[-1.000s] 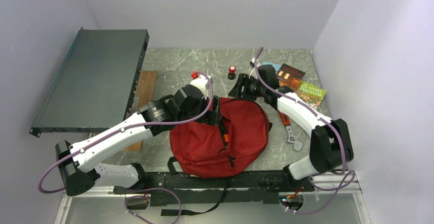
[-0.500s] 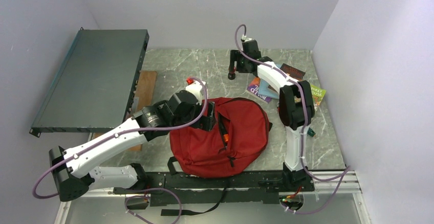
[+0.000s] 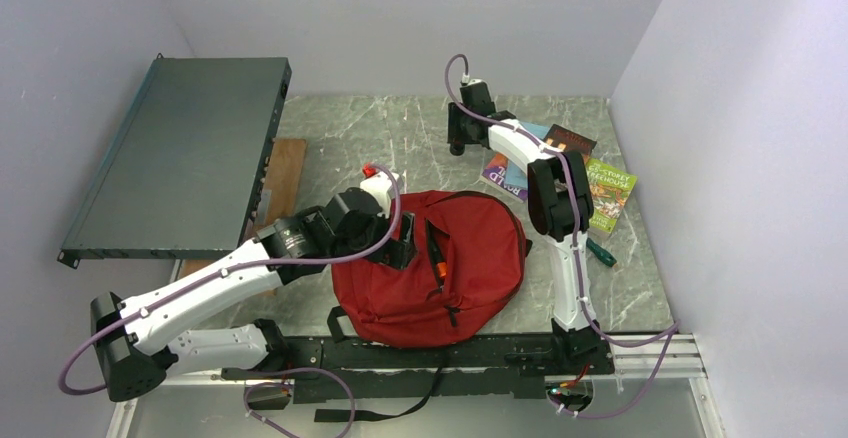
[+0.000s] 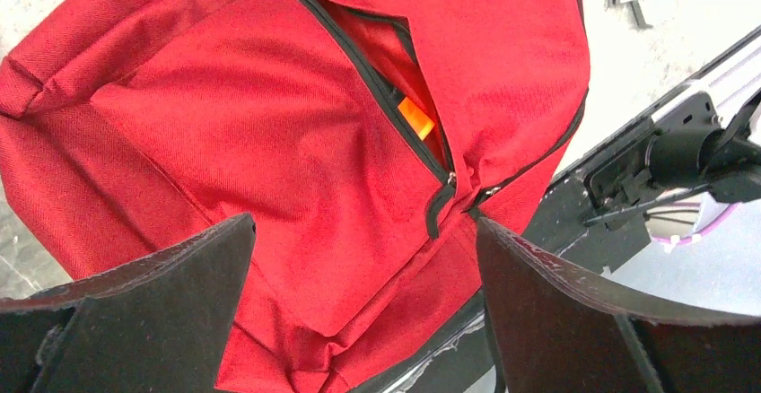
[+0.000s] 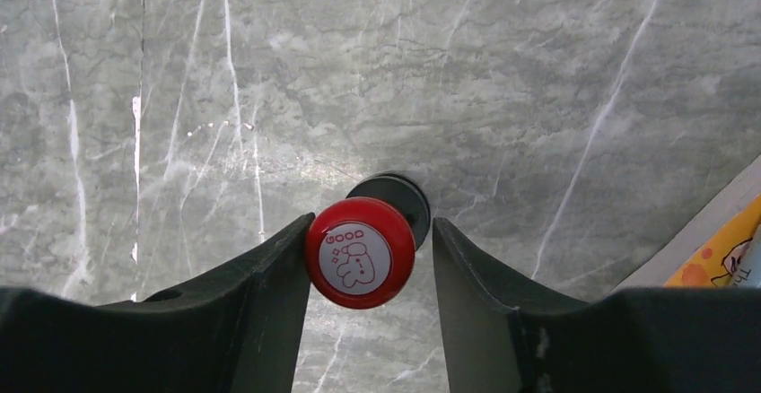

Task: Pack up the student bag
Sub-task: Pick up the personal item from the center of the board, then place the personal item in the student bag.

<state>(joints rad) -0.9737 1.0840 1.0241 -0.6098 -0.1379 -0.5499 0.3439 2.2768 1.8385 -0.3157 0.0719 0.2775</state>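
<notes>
Where the left edge of the table [image 3: 400, 123] is taken up by a flat dark metal panel [image 3: 180, 148] lying over a wooden board [image 3: 285, 173], the left gripper [image 4: 361, 231] hangs just beyond them, jaws spread wide and holding nothing, right above the backpack [image 3: 470, 268]. That bag is soft red woven cloth, slumped flat at the middle of the near edge. Its black zip [image 4: 395, 97] gapes along a slanted line, and something bright orange [image 4: 415, 117] shows inside. Further right, by the far edge, the right gripper [image 5: 372, 222] is lowered around a small stamp [image 5: 361, 265], a glossy round red cap printed "GOOD" on a black base. It stands upright, so its long axis points up between the fingers. The left pad seems to touch the cap while the right one shows a thin gap, so the jaws are not closed on it. From this hand the bag lies back toward the near edge and to the left, and the left arm is much nearer to it. Glossy paperback books [image 3: 570, 158] lie fanned in the far right corner.
</notes>
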